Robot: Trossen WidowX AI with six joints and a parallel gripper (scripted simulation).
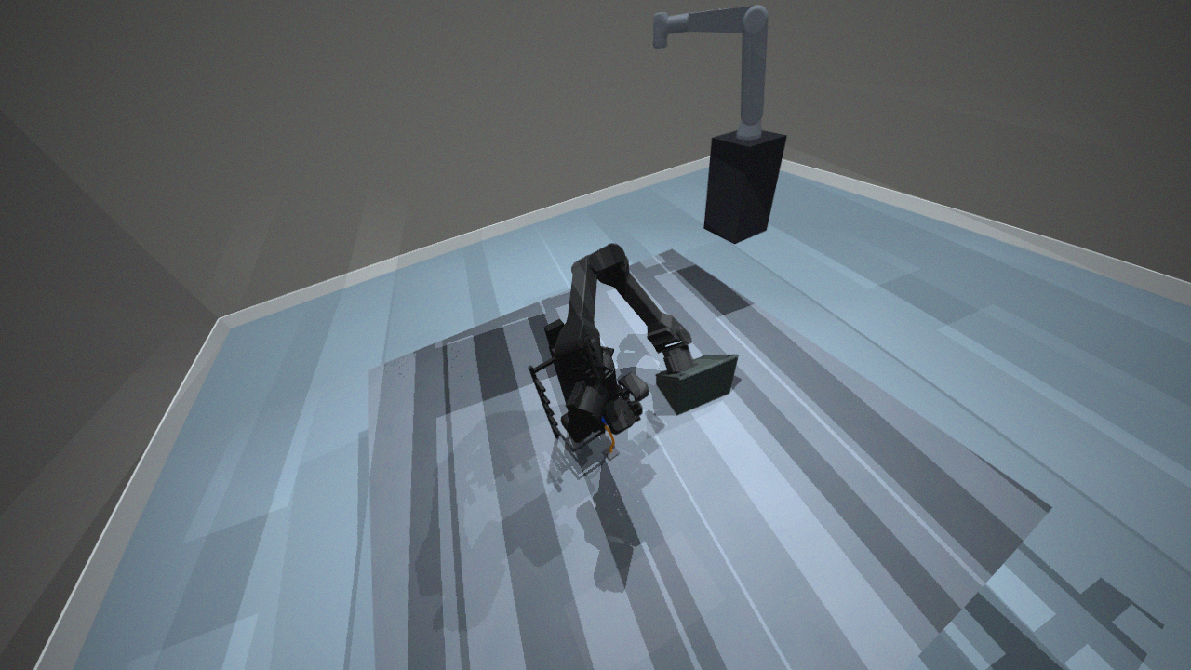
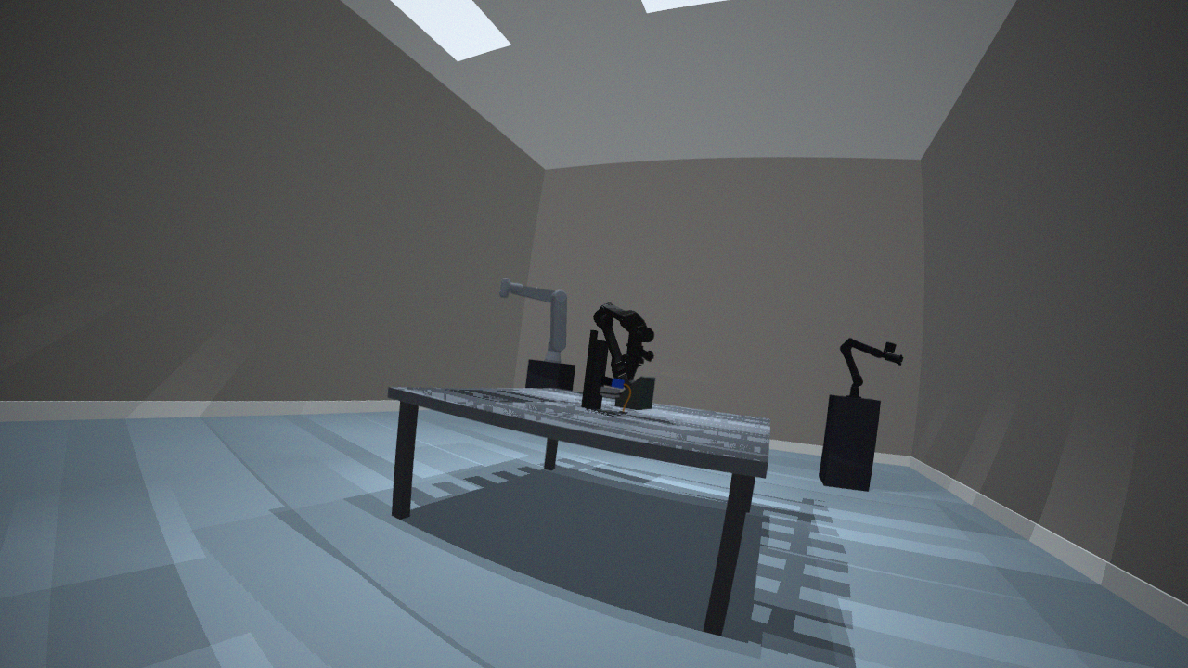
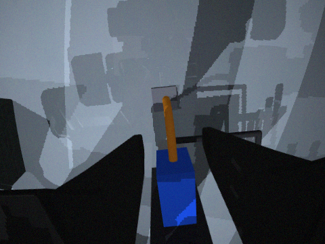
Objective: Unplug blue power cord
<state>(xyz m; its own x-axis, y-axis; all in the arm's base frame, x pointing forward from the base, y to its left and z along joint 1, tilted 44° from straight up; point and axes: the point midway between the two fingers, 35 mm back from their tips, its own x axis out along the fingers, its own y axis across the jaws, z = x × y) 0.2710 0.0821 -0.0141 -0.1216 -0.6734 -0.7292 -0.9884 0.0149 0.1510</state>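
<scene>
Pincer (image 3: pixel 173 176) fingers stand parted, with gaps either side of the blue plug (image 3: pixel 177 187), gripping nothing. Plug's orange cord (image 3: pixel 170 129) rises ahead, near mid-desk (image 2: pixel 705 453).

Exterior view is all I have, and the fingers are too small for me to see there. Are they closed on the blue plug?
Observer: No. In the wrist view the fingers stand apart from the blue plug, with a gap on each side of it.
Operator: Where does the cord go from the plug?
Observer: An orange cord leaves the plug's far end and points away from the wrist camera.
Operator: Is the plug out of the strip?
Observer: I cannot tell. The wrist view shows only a dark shape directly below the plug, and I cannot say whether that is the strip.
</scene>
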